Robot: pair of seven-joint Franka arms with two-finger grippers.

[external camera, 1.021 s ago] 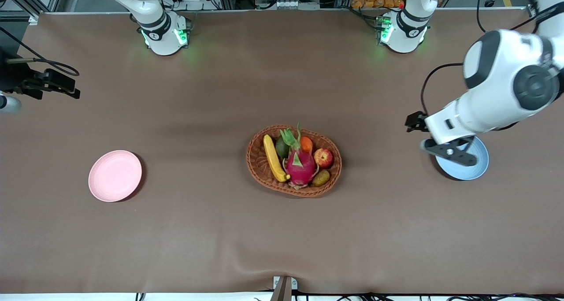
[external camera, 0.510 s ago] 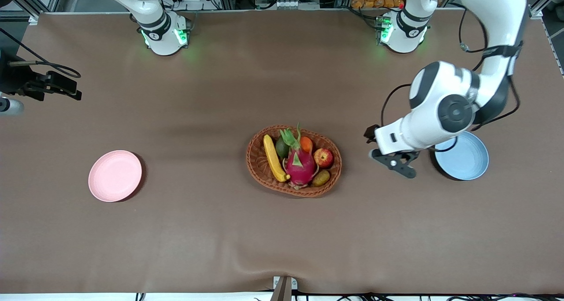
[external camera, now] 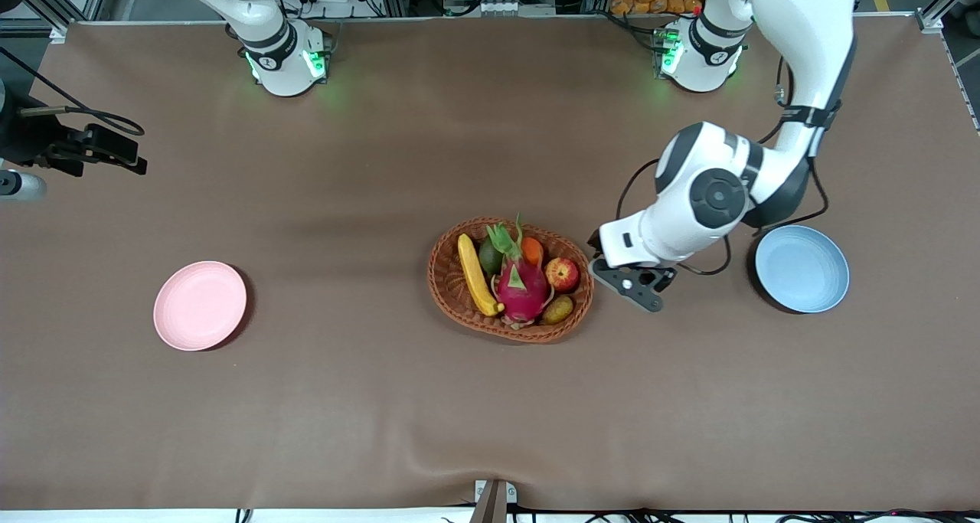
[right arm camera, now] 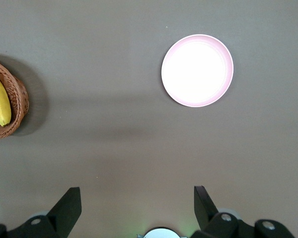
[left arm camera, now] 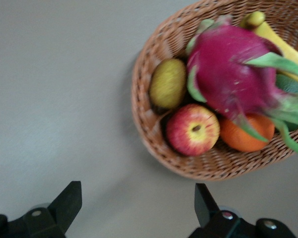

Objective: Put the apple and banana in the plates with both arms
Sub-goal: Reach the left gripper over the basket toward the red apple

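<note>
Your left claw (external camera: 635, 285) wide open and empty beside the basket (external camera: 452, 293), apple (external camera: 562, 273) and banana (external camera: 476, 275) inside, right claw (right arm camera: 137, 208) open, empty, waiting off to the side of the pink plate (external camera: 200, 305), blue plate (external camera: 801, 269) bare on the surface (external camera: 383, 400).

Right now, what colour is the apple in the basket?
Red with yellowish blotches; the apple shows best in the left wrist view.

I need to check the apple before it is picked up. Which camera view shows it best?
The left wrist view: the apple is clear in it, stem dimple showing, in the basket. The front view shows it small. The right wrist view misses it.
</note>
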